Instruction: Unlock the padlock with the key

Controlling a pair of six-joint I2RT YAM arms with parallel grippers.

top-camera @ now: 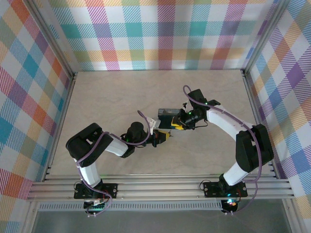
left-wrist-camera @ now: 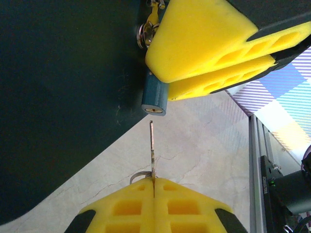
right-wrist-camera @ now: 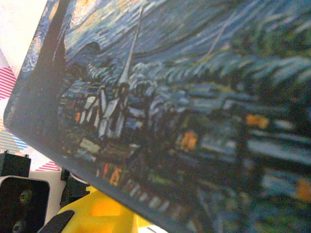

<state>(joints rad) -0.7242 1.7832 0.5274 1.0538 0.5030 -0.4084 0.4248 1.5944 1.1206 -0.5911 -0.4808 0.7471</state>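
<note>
Just under the one padlock (left-wrist-camera: 154,97), pinched in the right gripper (left-wrist-camera: 163,77), the one key (left-wrist-camera: 151,143) stands clear, clamped tight by the left gripper (left-wrist-camera: 153,183).

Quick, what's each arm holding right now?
Left end effector: closed on the key.
Right end effector: closed on the padlock.

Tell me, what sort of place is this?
Probably a lab test cell for robots: plaid-printed walls box in a pale table, an aluminium frame edges it, and a left arm and right arm are bolted at the near edge.
</note>
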